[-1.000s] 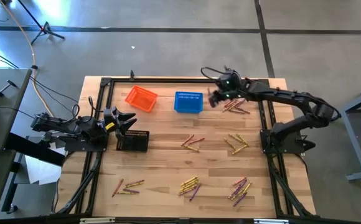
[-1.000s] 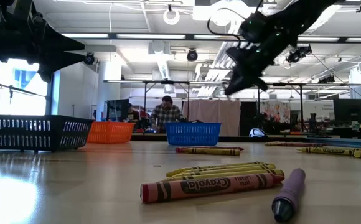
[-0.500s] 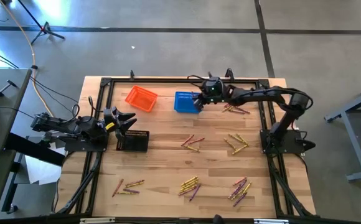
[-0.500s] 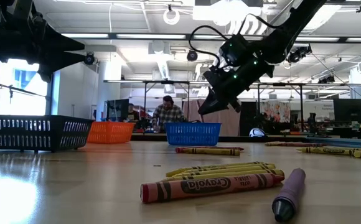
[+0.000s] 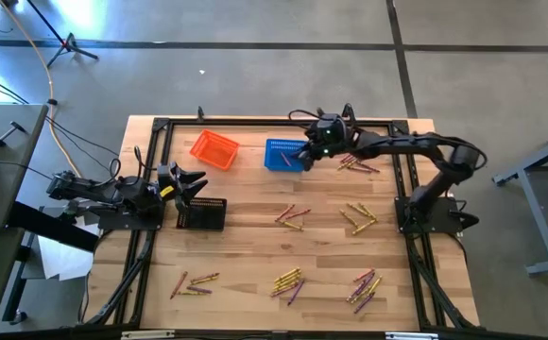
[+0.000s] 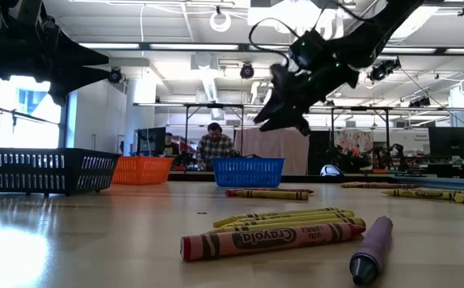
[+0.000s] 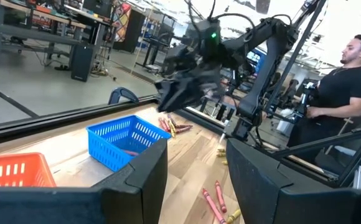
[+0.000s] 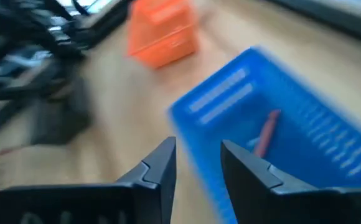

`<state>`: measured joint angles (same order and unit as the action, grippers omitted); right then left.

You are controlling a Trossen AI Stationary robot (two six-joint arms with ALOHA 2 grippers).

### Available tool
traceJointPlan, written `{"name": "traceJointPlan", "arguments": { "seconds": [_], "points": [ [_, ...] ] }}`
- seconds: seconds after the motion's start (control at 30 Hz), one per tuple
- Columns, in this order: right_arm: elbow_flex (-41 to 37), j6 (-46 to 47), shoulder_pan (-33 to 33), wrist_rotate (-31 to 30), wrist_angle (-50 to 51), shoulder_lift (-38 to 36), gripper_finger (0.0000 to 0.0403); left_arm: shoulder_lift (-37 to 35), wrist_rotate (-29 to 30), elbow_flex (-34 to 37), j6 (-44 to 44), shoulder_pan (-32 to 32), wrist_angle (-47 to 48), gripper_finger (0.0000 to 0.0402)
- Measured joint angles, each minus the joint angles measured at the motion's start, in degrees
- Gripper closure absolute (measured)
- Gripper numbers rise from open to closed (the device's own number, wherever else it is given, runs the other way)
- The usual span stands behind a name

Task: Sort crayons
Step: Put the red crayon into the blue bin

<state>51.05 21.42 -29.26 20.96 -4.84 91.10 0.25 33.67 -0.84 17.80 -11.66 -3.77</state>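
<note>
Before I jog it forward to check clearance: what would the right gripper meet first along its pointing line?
Probably the blue basket: the right gripper, fingers apart, points into it, where a red crayon lies.

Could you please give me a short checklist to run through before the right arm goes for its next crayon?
1. Right tool empty, fingers apart: ok.
2. Red crayon lying inside the blue basket: ok.
3. Right tool risen above the basket rim: ok in the low view.
4. Left tool parked by the black basket, out of the way: ok.
5. Nearest crayon pile reachable beside the blue basket: ok.
6. Crayon colours in that pile: mostly red, some yellow.
</note>
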Motion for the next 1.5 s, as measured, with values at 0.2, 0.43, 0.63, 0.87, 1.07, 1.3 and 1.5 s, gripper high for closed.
{"name": "traceJointPlan", "arguments": {
  "seconds": [0.2, 0.43, 0.63, 0.87, 1.07, 1.3, 1.5],
  "points": [
    [0.04, 4.18, 1.97, 3.03, 24.07, -9.4, 0.0289, 0.0, 0.0, 0.01, 0.0, -0.02, 0.02, 0.0247],
    [0.0, 12.85, 10.35, -8.1, 54.03, -13.98, 0.0289, 0.01, 0.0, 0.0, 0.0, 0.0, -0.01, 0.0247],
    [-0.33, 14.6, 16.52, -17.51, 52.63, -12.63, 0.0289, 0.01, 0.0, 0.0, 0.0, -0.02, 0.0, 0.0247],
    [-0.33, -1.84, 19.94, -16.72, 38.93, -5.29, 0.0289, 0.0, 0.0, 0.0, 0.0, -0.02, 0.02, 0.0247],
    [-0.33, -11.43, 21.9, -13.75, 30.15, 3.02, 0.0289, 0.0, 0.0, 0.01, 0.0, -0.02, 0.02, 0.0247],
    [-0.33, -14.44, 21.94, -11.66, 22.24, 5.55, 0.0289, 0.0, -0.01, 0.0, 0.0, -0.01, 0.02, 0.0247],
    [-0.31, -19.15, 22.6, -11.33, 17.37, 7.58, 0.0289, 0.02, 0.0, 0.0, 0.0, 0.0, 0.0, 0.0247]
  ]
}}
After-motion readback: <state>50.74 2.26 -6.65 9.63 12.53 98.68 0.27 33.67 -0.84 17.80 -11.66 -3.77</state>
